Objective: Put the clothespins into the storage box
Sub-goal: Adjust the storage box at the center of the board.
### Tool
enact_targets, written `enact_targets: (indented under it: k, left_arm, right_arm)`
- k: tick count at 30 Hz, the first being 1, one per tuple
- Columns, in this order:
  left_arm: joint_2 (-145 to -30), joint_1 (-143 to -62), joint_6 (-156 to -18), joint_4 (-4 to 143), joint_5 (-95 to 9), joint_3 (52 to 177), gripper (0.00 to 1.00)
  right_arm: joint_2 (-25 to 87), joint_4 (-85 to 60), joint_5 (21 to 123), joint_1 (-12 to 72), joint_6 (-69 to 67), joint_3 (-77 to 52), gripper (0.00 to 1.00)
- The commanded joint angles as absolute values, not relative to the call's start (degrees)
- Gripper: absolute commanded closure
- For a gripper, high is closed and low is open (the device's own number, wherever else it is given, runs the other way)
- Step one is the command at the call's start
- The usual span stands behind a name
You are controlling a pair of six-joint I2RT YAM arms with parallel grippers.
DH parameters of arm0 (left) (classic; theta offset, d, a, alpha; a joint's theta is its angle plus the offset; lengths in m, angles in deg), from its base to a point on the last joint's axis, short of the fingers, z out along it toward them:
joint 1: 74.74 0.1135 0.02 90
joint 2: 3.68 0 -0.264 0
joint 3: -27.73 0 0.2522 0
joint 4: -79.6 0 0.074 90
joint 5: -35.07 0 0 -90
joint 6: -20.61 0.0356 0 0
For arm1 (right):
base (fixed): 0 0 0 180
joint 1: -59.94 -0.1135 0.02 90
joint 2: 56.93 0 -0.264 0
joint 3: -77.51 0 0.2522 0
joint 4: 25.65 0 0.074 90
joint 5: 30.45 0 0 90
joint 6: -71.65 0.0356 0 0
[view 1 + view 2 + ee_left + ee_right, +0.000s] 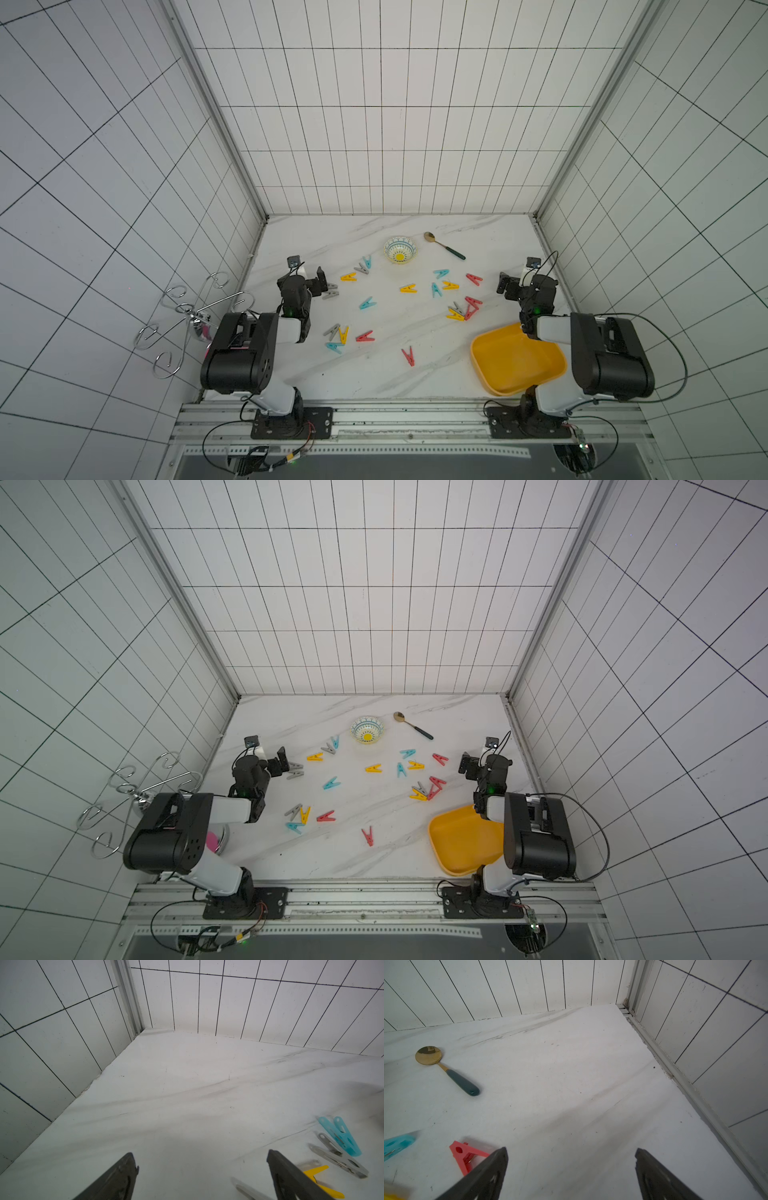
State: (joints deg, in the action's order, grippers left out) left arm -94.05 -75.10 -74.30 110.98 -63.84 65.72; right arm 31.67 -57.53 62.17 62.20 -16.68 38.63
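Scattered clothespins [368,303] lie across the marble table [374,378], all the visible ones outside the storage box [511,361], which sits at the near right corner with its right side partly hidden under the right arm [598,353]. The left gripper [200,1154] is spread wide and grasps nothing; one finger covers part of a yellow peg [318,1174], and a grey peg [247,1188] beside it is blurred and cut by the frame. The right gripper [570,1149] is likewise wide and empty, a finger masking half a red peg [465,1155], and a teal peg [398,1144] is cut off at the frame edge.
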Motion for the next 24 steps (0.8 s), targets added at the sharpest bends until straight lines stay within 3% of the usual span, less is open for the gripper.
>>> enact_targets:
  k: [1, 24]
  left_arm:
    - [-93.07, -74.88, -73.93, 110.82, -63.2, 66.72, 0.01]
    - [-93.08, -73.34, -75.16, 108.98, -60.77, 67.64, 0.01]
  right_arm:
    - [31.45, -58.17, 62.63, 62.4, -17.21, 38.78, 0.01]
    - [31.61, -58.02, 62.63, 62.41, -17.12, 38.64, 0.01]
